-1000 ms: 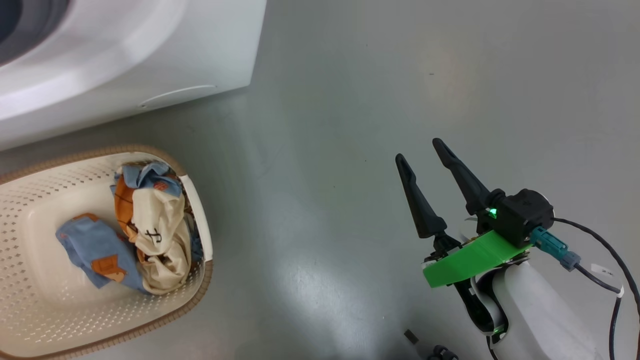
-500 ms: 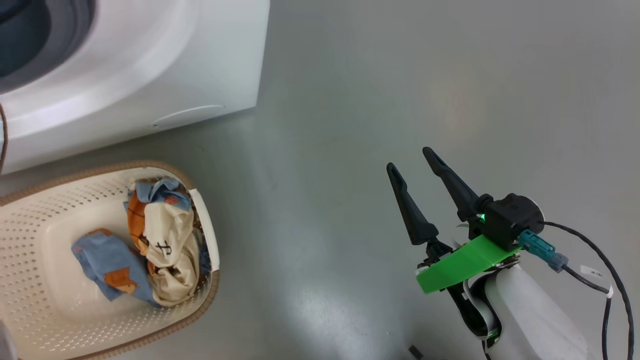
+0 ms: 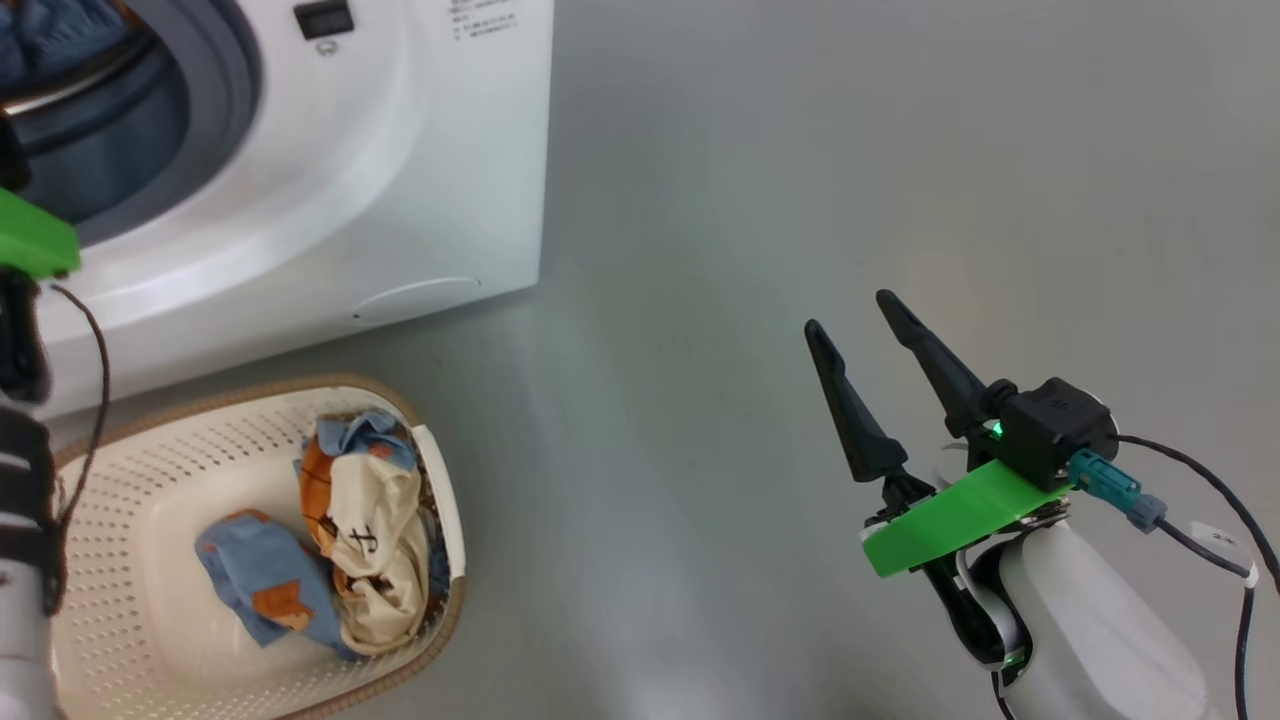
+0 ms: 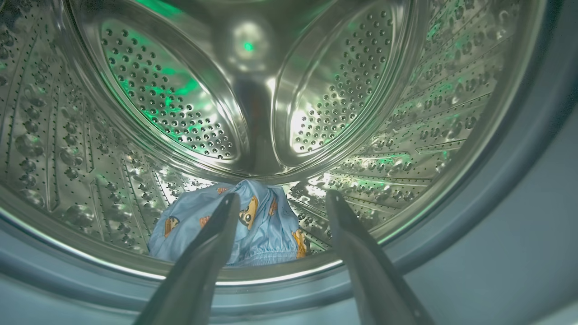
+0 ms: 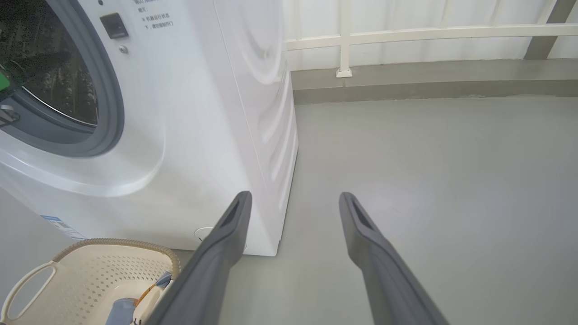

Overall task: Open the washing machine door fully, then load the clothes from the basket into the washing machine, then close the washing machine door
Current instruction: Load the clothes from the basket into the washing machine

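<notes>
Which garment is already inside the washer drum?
The light blue garment with orange print, lying low in the drum; the cream garment and the other blue piece lie in the basket.

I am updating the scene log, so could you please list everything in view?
washing machine: one, white, upper left in head view
drum: one, perforated steel, inside the machine
garment: one, light blue, orange print, drum's bottom
basket: one, cream, brown rim, floor before the machine
clothes: two or three, blue-orange and cream, in the basket
floor: one, grey, all around
left gripper: one, dark, open, empty, at drum's mouth
right gripper: one, dark, open, empty, over floor
</notes>
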Controlling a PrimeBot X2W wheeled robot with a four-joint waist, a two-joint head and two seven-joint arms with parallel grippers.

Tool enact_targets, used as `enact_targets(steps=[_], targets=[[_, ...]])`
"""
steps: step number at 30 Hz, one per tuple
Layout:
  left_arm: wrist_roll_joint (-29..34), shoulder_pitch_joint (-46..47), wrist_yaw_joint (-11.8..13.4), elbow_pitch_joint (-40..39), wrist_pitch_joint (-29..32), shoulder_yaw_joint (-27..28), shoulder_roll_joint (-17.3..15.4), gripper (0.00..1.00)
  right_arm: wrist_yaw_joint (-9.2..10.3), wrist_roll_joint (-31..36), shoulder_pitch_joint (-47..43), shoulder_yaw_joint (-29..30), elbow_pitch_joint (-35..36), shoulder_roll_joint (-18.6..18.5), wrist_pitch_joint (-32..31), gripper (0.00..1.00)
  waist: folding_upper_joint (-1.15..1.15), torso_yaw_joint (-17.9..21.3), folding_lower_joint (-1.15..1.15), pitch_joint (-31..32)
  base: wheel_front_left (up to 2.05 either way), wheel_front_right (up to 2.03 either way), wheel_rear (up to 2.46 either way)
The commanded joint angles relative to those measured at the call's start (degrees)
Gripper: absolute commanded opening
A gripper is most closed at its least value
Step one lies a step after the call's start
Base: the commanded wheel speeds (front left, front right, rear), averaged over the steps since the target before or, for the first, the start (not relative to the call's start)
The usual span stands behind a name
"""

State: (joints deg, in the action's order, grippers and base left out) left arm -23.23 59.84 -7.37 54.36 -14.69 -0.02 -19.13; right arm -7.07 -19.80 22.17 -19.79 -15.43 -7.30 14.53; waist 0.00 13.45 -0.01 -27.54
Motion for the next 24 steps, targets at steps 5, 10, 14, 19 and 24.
enact_targets(steps=[5, 10, 14, 19, 24], targets=[[-0.22, -5.39, -0.12, -5.13, -0.30, 0.05, -2.05, 1.00, -0.42, -1.30, -0.58, 0.34, 0.67, -0.75, 0.47, 1.00, 0.00, -2.14, 0.01, 4.55, 0.00, 0.00, 0.00], [-0.68, -10.81, -0.12, -7.80, -0.30, 0.15, -1.40, 1.00, -0.42, -2.25, -0.98, 0.59, 0.09, -1.15, 0.47, 1.00, 0.00, -3.29, 0.01, 8.05, 0.00, 0.00, 0.00], [-1.12, -15.89, -0.12, -11.08, -0.30, 0.74, -0.90, 1.00, -0.42, -2.98, -1.70, 0.07, -0.69, -1.55, 0.47, 1.00, 0.00, -4.00, 0.01, 10.94, 0.00, 0.00, 0.00], [-1.43, -22.40, -0.12, -15.23, -0.30, 1.63, 0.25, 1.00, -0.42, -4.00, -2.63, -0.30, -1.53, -2.33, 0.47, 1.00, 0.00, -4.85, 0.01, 14.63, 0.00, 0.00, 0.00], [-0.36, -29.01, -0.12, -19.54, -0.30, 3.38, 1.43, 1.00, -0.42, -5.15, -3.89, -0.42, -2.09, -3.10, 0.47, 1.00, 0.00, -5.48, 0.01, 18.43, 0.00, 0.00, 0.00]])
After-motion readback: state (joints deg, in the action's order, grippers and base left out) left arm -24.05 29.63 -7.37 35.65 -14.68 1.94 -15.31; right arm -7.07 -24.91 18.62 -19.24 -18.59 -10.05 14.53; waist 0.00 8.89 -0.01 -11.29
